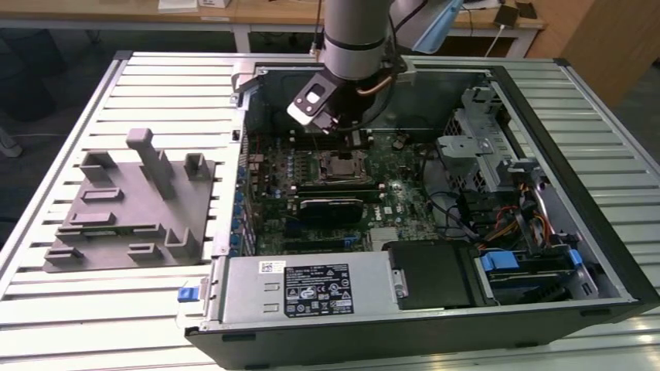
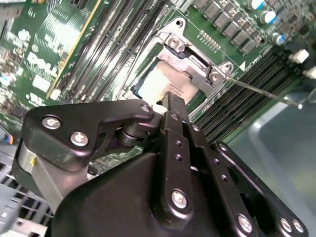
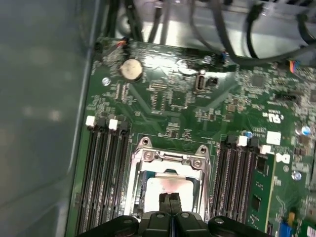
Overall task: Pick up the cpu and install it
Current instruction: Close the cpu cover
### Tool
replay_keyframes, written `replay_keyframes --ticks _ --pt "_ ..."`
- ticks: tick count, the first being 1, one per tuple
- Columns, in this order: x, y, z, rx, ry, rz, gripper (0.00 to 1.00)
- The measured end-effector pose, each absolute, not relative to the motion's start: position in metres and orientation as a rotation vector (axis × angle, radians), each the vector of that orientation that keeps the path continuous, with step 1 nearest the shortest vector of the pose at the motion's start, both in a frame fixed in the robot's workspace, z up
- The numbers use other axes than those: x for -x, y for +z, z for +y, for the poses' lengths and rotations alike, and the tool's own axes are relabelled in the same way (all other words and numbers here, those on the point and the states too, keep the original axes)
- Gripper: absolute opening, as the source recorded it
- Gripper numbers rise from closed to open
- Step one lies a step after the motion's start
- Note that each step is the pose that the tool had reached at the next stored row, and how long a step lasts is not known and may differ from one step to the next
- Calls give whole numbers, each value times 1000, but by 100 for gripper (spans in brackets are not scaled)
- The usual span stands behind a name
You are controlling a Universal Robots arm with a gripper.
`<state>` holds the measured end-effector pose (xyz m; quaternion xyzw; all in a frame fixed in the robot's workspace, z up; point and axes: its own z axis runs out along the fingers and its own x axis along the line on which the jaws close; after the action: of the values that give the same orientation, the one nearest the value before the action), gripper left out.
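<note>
First wrist view, gripper: one, its two fingers pressed together, tips right over the cpu; contact can't tell.
Cpu: one, lying flat inside the socket frame on the motherboard.
Socket lever: one thin rod, second wrist view, sticking out beside the frame.
Memory slot banks: two, one on each side of the socket frame.
Coin battery: one, well apart from the socket frame.
Computer case: one, open, arm reaching in.
Grey tray: one, beside the case on the exterior view's left.
</note>
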<state>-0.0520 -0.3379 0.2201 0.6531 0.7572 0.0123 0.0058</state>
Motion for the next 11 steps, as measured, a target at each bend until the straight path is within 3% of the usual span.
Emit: replay_keyframes --ticks 11 --pt "52 219 -338 -1799 40 2564 11"
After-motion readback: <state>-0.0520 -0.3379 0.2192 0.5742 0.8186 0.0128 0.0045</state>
